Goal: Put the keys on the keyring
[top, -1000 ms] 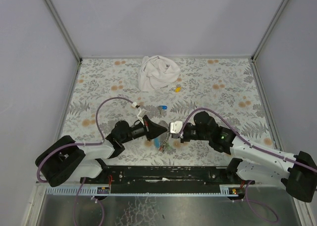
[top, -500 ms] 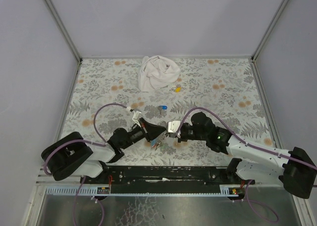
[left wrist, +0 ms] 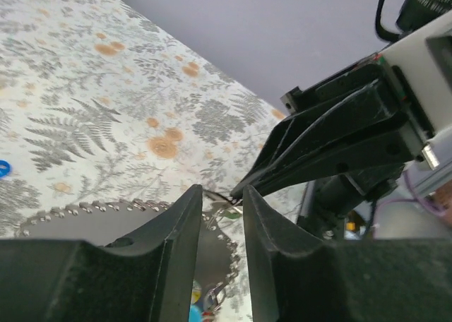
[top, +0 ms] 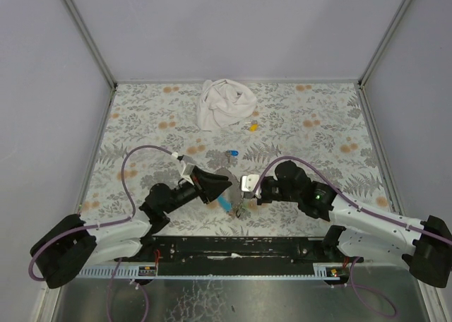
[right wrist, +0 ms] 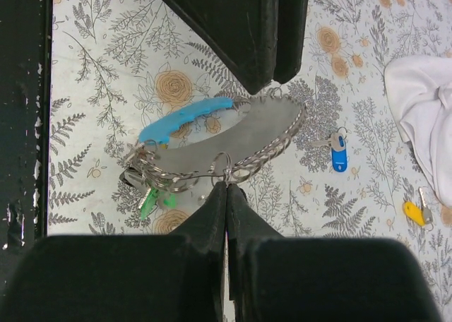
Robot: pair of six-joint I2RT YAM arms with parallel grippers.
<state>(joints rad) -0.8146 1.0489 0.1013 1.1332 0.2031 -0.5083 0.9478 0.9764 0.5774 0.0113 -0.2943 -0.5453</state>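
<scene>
The keyring's thin metal ring [right wrist: 227, 168] is pinched at the tip of my right gripper [right wrist: 226, 183], which is shut on it. Its grey chain-edged strap [right wrist: 240, 135] hangs from there, blue inner side [right wrist: 185, 118] to the left. Green-capped keys [right wrist: 148, 198] dangle on the ring's left end. My left gripper [left wrist: 222, 198] stands open right opposite, its fingertips at the strap's far edge, and the strap [left wrist: 85, 223] shows in the gap. From above, both grippers [top: 222, 186] [top: 241, 189] meet near the table's front. A blue-capped key [top: 231, 153] lies loose behind them.
A yellow-capped key [top: 253, 127] lies further back beside a crumpled white cloth [top: 224, 103]. The floral table cover [top: 318, 124] runs to grey walls on three sides. A purple cable [top: 141, 159] loops over the left arm.
My left gripper's jaws have parted from shut. The left arm has risen a little. The right gripper still pinches the ring.
</scene>
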